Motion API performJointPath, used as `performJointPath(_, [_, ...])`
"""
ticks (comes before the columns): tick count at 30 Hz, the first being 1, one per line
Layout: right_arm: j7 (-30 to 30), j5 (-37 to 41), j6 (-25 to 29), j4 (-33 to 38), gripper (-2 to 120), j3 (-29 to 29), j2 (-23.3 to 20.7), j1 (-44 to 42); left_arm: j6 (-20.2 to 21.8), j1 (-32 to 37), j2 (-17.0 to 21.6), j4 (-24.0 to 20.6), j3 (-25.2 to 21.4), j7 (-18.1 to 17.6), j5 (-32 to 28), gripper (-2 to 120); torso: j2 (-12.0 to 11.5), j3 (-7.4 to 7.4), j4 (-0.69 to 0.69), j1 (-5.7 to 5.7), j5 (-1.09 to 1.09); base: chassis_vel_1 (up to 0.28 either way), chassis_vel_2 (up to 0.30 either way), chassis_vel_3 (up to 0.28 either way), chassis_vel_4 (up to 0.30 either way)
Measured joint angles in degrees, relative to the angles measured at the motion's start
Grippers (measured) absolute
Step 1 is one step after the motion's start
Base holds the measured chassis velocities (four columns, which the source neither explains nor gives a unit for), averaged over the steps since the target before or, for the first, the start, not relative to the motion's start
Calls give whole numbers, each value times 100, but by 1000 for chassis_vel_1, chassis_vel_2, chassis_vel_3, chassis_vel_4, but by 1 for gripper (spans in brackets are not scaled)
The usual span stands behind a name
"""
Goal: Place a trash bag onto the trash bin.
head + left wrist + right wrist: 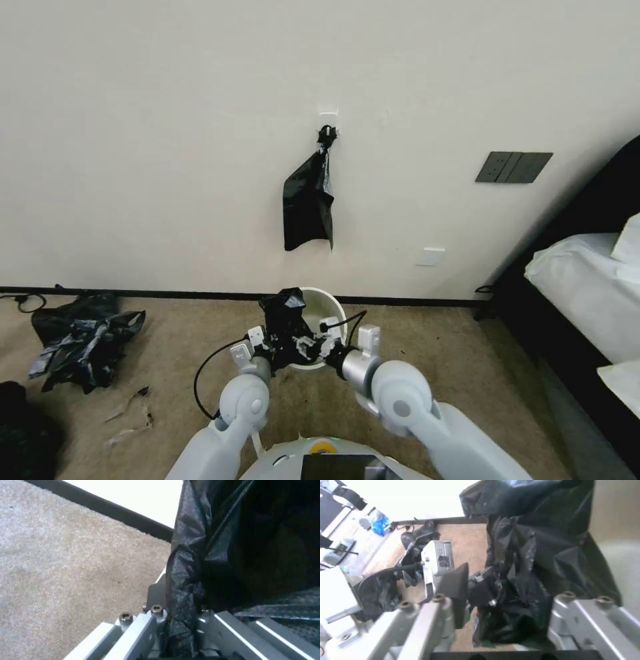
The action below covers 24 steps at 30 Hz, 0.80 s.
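Trash bin [323,308] stands on the carpet against the wall. Trash bag [285,319] sits bunched over the bin's left rim. Left pincer [272,343] grips the bag at the bin's near-left edge. Right pincer [315,345] is at the bin's near rim, touching the bag; fingers partly open. A second black bag [308,203] hangs on the wall above the bin.

Crumpled black trash bag [285,319] – bunched over cream trash bin's [325,308] left rim

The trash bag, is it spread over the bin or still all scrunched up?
Scrunched up. The trash bag is a crumpled bunch over the trash bin's left rim; most of its white inside shows uncovered.
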Motion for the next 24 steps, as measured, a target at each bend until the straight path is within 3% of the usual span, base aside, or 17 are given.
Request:
performJointPath(12, [-127, -643, 139, -405, 86, -167, 384, 99, 33, 61, -2, -115, 22, 37, 1, 1, 0, 0, 0, 0, 0, 0, 0, 0, 0])
performJointPath(14, [-126, -655, 144, -449, 84, -194, 433, 136, 36, 60, -10, -115, 32, 41, 0, 1, 0, 0, 0, 0, 0, 0, 0, 0, 0])
performJointPath(23, [10, -624, 147, -674, 48, -310, 635, 262, 48, 47, -11, -126, 87, 47, 1, 1, 0, 0, -1, 0, 0, 0, 0, 0, 0])
performJointPath(24, [10, -624, 147, -674, 48, -310, 635, 262, 48, 47, -11, -126, 87, 47, 1, 1, 0, 0, -1, 0, 0, 0, 0, 0, 0])
